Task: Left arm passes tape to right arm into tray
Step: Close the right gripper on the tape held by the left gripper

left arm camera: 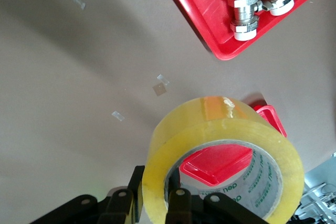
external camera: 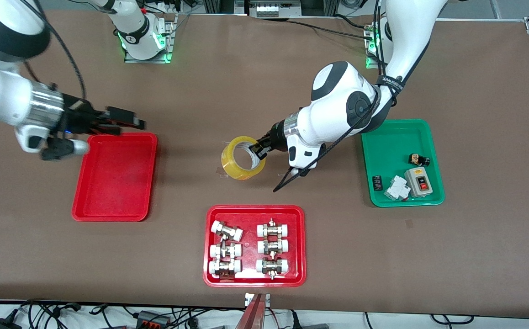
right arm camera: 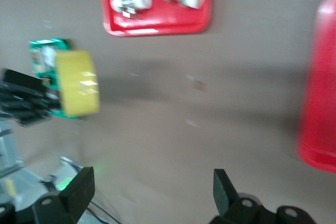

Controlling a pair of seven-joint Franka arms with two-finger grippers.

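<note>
Translucent yellow packing-tape roll (external camera: 242, 158), light and stiff, left gripper (external camera: 260, 148) pinches its wall; you grab opposite rim with spread right gripper (external camera: 125, 119).

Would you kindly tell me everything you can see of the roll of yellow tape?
The tape is a wide roll of translucent yellow packing tape with a whitish printed inner core. The left hand holds it by the wall, one finger inside the core and one outside, up over bare table between the empty red tray and the green tray. It hangs at a tilt, its hole facing mostly up and down. Nothing else touches it.

Brown table (external camera: 228, 68): tray (external camera: 114, 178), fittings tray (external camera: 255, 246), green tray (external camera: 401, 162).
</note>
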